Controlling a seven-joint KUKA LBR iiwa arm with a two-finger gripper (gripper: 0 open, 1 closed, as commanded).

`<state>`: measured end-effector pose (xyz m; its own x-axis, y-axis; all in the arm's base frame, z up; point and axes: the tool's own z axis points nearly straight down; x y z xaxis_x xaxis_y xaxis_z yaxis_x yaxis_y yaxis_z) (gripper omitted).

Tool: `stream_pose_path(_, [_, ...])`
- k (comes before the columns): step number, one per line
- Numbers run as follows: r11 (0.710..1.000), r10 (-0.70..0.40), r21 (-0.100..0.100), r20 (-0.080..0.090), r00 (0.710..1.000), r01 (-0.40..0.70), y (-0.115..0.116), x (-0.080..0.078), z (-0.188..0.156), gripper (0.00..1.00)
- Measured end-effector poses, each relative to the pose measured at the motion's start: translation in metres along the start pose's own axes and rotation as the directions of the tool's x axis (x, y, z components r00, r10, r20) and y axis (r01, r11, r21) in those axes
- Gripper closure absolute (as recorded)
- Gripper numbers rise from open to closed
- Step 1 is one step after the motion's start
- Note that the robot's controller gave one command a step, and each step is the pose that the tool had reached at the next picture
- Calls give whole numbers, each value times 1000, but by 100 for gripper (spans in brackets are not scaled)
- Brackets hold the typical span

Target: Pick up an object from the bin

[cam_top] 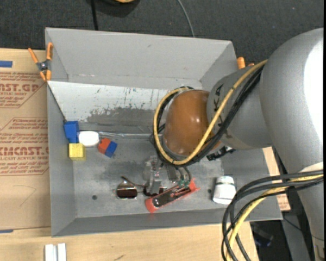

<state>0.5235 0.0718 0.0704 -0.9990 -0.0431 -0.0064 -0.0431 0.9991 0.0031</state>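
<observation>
Several loose things in the grey metal bin, then. Where does the claw stand among them?

Low over the bin floor, under the arm's rounded orange-brown cover, which has yellow and black cables looped round it.

Is the claw released or clenched?

I cannot tell; the cover and the wrist parts crowd it from above.

What lies closest to it?

A flat red plastic piece with a black strip along it, slanted on the floor just at the claw's near side. Whether the two touch, I cannot say. Just beside the claw on the view's left is a small dark, shiny brown object.

And on the claw's other side?

A short white plastic cylinder, near the claw and apart from the red piece.

The rest?

Well away from the claw, toward the far left, a small cluster: a blue block, a white oval piece touching it, a yellow cube just below those two, and a small red-and-blue piece on the cluster's claw side.

Is anything lifted?

No, every one of them lies on the floor.
</observation>
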Motion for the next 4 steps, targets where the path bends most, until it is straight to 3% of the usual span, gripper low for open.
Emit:
stream_pose_path(1, [1000, -30, 1, -10, 1000, 30, 12, 26, -43, 100])
stream_pose_path(2, [996, -92, 0, -5, 996, 92, 6, 26, -105, 100])
stream_pose_path(3, [999, -40, 0, -7, 999, 40, 3, 0, -153, 100])
stream_pose_path(4, [1000, -9, 1, -10, 1000, 9, 1, -5, -170, 100])
